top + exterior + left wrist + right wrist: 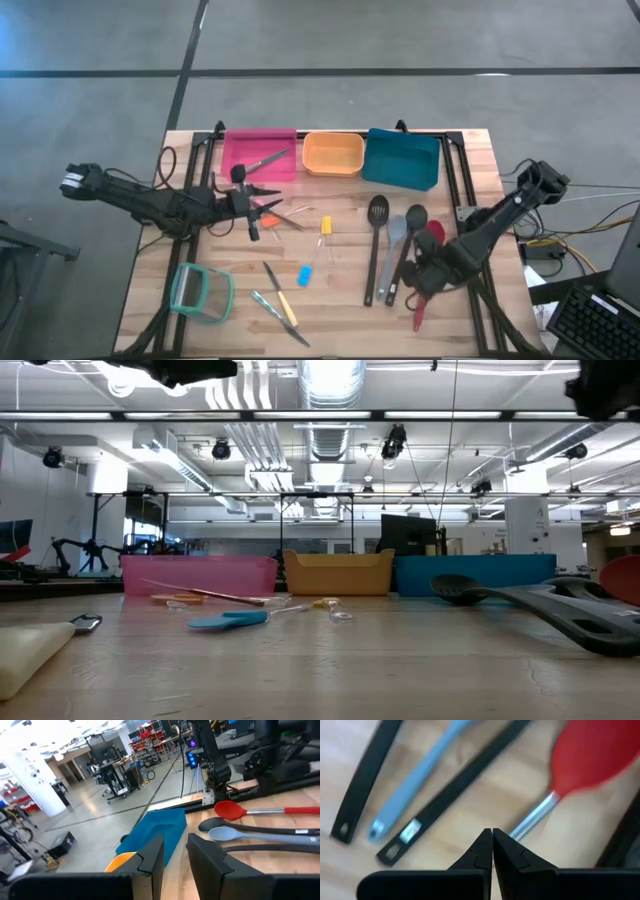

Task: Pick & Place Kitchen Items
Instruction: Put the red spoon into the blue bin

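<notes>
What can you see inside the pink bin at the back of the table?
In the pink bin lies one slim metal utensil, slanted across its floor. The rest of the floor looks bare from above, though the left gripper hangs beside the bin's near edge.

I see a wooden bench [340,300] carrying pink [258,155], orange [332,154] and teal bins [402,159], a clear container [201,292], spoons [376,250], knives [279,300].

Four long utensils lie side by side at the right: a slotted black spoon [374,246], a grey spatula [392,245], a black spoon [408,240] and a red spoon [428,262]. A yellow-handled knife [279,297] lies near the front, a blue piece [304,274] mid-table, a tool [266,160] in the pink bin.
</notes>
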Robot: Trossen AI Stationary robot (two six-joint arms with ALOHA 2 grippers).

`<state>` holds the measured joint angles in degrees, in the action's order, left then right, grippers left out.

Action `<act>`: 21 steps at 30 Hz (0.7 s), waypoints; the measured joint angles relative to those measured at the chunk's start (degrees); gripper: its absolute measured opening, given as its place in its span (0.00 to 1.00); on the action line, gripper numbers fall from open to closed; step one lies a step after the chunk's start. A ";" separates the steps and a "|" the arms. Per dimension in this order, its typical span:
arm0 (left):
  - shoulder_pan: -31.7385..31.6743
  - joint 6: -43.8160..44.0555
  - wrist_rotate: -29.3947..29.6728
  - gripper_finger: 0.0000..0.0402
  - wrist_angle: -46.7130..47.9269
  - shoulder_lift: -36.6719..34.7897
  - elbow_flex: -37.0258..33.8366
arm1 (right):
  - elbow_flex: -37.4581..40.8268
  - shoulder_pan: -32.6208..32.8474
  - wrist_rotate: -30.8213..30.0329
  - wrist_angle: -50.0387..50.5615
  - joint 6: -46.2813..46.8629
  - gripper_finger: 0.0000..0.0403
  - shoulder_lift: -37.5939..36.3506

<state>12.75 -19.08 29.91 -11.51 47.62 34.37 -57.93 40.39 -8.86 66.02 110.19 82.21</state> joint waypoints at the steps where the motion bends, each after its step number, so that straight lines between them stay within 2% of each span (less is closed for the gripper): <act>1: 0.00 -0.66 0.00 0.22 0.00 0.00 0.00 | 0.08 0.93 0.53 -1.83 1.88 0.02 0.35; 5: 0.00 -3.61 1.60 0.23 -0.59 0.00 0.00 | -0.80 2.90 0.12 -11.01 6.42 0.06 2.09; 11: -0.43 -4.69 9.74 0.22 -0.97 -0.02 0.09 | -4.66 3.00 6.22 -10.63 10.72 0.17 8.08; 21: -0.96 -5.24 9.92 0.22 -0.96 0.04 -0.56 | -3.98 3.01 14.66 -10.38 16.92 0.42 16.62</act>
<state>11.80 -24.32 39.83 -12.47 47.66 33.81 -61.91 43.40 5.80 55.64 127.11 98.83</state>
